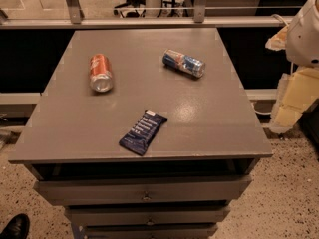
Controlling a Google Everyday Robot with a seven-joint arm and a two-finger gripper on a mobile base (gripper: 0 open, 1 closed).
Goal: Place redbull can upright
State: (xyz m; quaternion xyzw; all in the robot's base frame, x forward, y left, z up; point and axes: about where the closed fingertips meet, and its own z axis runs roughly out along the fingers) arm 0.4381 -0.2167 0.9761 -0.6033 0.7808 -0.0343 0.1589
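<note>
The redbull can (183,63) is slim, blue and silver with small red marks. It lies on its side on the far right part of the grey table top (199,118), its long axis running from upper left to lower right. My arm's white shell (305,31) is at the right edge of the view, beyond the table's right side. The pale yellowish gripper (294,98) hangs below it, off the table, well to the right of the can and holding nothing that I can see.
A wider orange-red can (100,72) lies on its side at the far left. A dark blue snack wrapper (143,132) lies near the front middle. Drawers (144,190) sit under the top. A black shoe (15,227) is on the floor at bottom left.
</note>
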